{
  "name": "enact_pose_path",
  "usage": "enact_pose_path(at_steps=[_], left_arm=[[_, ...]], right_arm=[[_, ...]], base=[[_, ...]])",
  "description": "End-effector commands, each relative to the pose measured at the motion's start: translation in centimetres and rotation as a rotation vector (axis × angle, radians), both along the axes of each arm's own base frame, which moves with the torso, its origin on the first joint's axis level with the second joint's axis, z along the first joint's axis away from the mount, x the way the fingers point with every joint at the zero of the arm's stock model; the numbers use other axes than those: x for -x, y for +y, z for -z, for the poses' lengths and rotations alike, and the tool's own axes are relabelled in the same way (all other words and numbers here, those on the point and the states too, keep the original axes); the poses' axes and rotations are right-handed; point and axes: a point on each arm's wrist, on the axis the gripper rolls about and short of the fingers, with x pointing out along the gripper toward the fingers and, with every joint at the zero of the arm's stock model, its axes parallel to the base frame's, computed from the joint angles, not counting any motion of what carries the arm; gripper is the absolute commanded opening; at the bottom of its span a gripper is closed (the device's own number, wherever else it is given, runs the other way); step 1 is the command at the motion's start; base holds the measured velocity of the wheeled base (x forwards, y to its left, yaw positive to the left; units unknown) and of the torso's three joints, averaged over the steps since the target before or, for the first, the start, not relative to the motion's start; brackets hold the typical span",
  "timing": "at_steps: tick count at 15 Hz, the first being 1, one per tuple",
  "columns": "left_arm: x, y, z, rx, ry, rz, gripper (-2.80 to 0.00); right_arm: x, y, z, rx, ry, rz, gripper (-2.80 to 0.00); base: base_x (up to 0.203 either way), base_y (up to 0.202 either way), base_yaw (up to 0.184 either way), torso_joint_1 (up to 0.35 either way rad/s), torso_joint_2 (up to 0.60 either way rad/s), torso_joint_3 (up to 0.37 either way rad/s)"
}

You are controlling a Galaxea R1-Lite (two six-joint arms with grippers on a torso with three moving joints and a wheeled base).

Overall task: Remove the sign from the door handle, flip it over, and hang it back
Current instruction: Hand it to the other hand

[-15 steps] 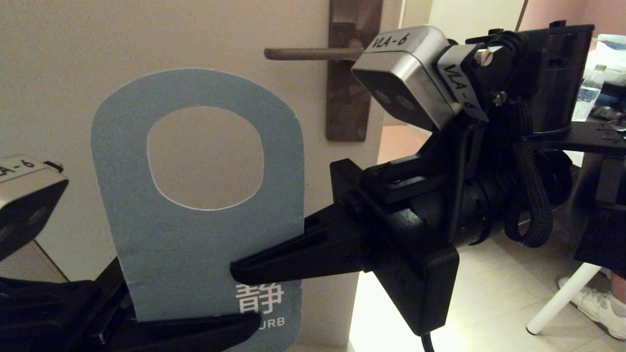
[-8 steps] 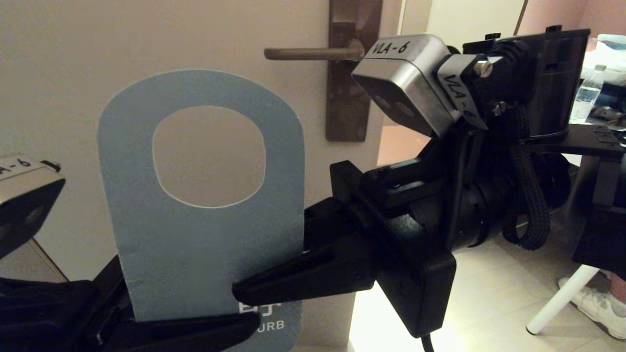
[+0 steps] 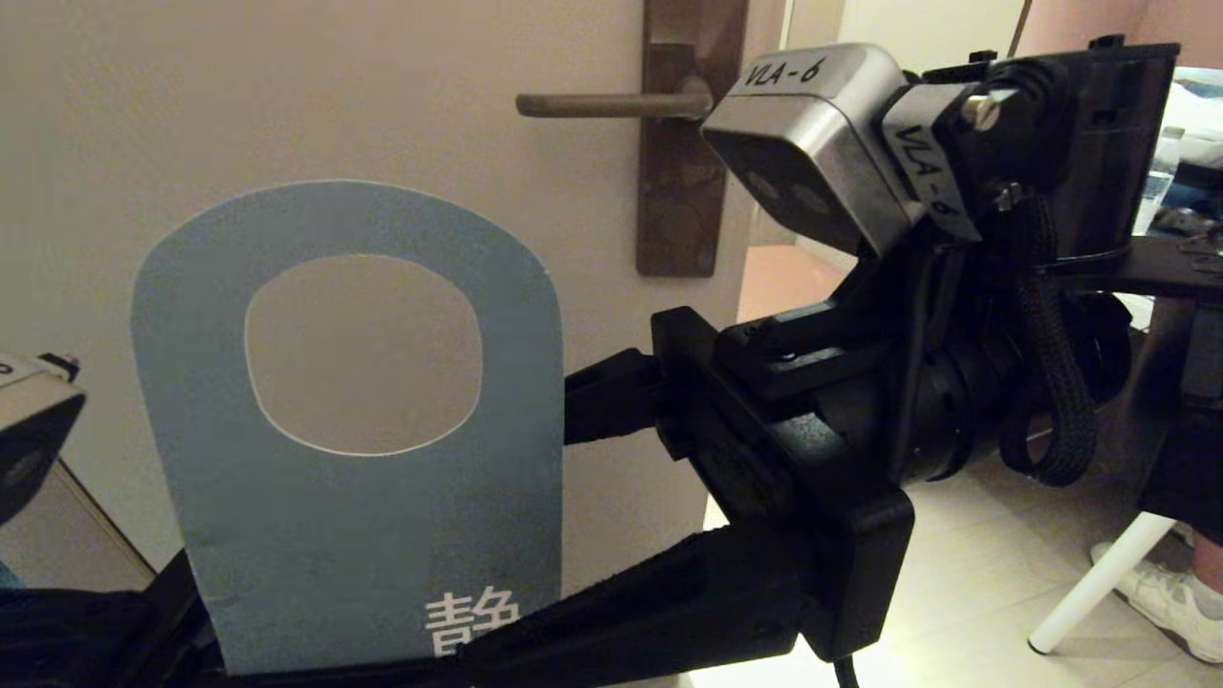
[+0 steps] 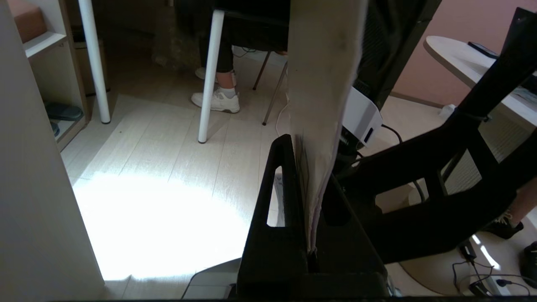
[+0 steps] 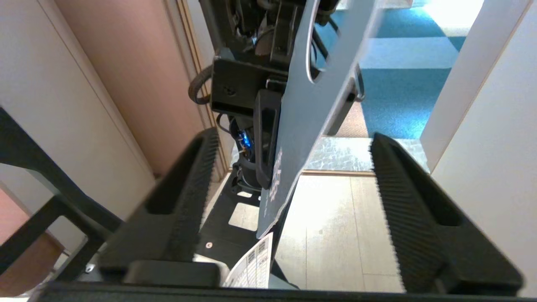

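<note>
The sign stands upright, blue face toward me, below the door handle and off it. My left fingers clench its bottom edge; my right fingers, level, are spread either side, released.

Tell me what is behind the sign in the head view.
Behind the sign is the pale door, which shows through the sign's round hole. The door handle sits higher, uncovered. One finger of the open right gripper runs behind the sign's edge; its tip is hidden.
</note>
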Motion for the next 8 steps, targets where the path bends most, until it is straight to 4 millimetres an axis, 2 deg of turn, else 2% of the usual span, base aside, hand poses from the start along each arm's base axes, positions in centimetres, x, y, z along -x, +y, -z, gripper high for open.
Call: enact_pose_path(at_steps=[1,8], left_arm=[[0.4,0.4,0.1,0.007,-0.005,0.0,-2.8],[0.2,0.6,0.4,-0.001,-0.01,-0.042,-2.8]], right_arm=[[0.4,-0.5,-0.6,-0.014,-0.01,-0.003,0.0],[1.7,-2.4,-1.5,-0.025,-0.023,0.081,0.0]], base=[[0.0,0.0,0.0,0.0,0.0,0.0],[0.0,0.0,0.0,0.0,0.0,0.0]])
